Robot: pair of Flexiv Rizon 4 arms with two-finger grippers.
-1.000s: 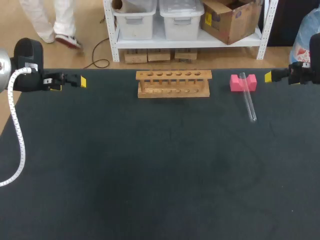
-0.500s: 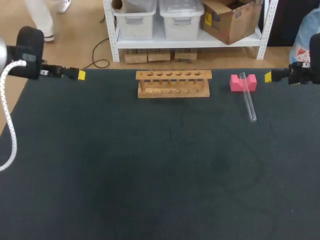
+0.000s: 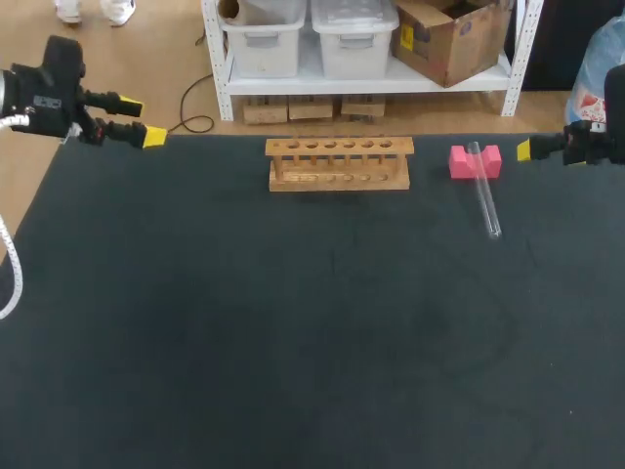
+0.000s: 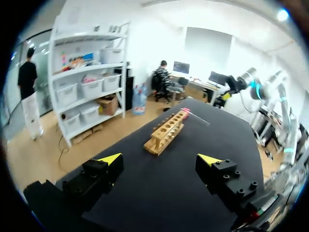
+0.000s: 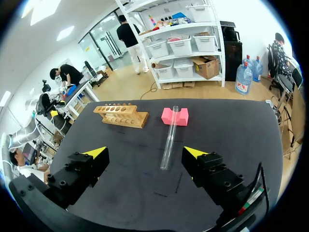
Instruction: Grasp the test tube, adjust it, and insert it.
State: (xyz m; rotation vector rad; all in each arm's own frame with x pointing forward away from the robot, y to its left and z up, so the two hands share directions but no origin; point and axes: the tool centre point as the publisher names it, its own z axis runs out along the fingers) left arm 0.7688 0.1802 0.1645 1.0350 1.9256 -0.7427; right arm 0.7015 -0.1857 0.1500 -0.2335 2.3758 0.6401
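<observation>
Test tube (image 3: 486, 200) lies toward the far right corner of the bench (image 3: 293, 342), one end propped on a pink block (image 3: 461, 162) and the other on the surface. A wooden rack (image 3: 339, 163) stands mid far edge, well apart from it. The left gripper (image 4: 160, 159) hangs over the far left corner and the right gripper (image 5: 145, 152) by the right edge near the block, both with fingers spread wide and holding nothing.
</observation>
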